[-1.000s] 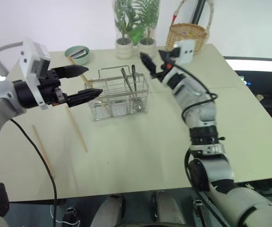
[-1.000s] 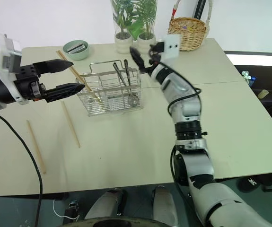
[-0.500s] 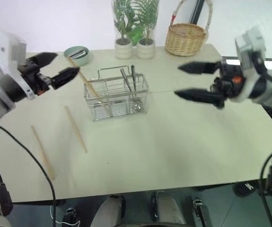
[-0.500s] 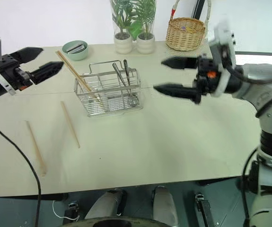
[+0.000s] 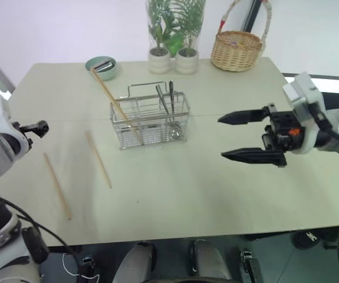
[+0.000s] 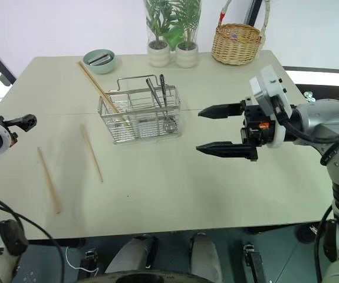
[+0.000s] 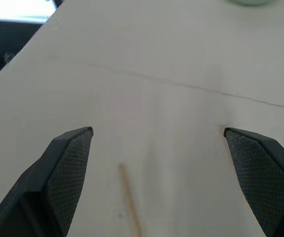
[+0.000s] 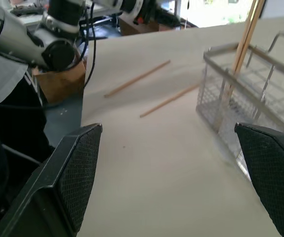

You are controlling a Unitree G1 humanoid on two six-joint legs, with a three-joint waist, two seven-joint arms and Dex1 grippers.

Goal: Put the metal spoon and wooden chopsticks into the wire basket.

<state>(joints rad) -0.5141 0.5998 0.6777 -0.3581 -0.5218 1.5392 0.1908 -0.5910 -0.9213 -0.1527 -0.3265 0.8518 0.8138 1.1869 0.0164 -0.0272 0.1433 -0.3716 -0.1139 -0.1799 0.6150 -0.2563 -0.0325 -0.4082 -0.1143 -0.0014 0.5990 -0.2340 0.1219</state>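
Observation:
The wire basket [image 5: 150, 122] stands in the middle of the table. The metal spoon [image 6: 165, 103] stands in it, bowl down, beside another slim handle. Two of the wooden chopsticks [image 5: 113, 101] lean in the basket's left end. Two more lie flat on the table to its left, one near [image 5: 98, 160] and one farther out [image 5: 57, 186]. My right gripper [image 5: 221, 138] hovers open to the right of the basket, pointing at it, with nothing in it. My left gripper [image 7: 157, 131] is open over the table's left part, with the outer chopstick's end [image 7: 129, 202] below it.
A green bowl [image 5: 101, 66] sits at the back left. Two potted plants [image 5: 172, 56] and a round wicker basket [image 5: 236, 50] stand along the far edge. The table's left edge lies close to my left gripper.
My left arm swung out left and down, away from the basket. My right arm pulled back from the basket to the table's right side and turned to point left. Both stayed open.

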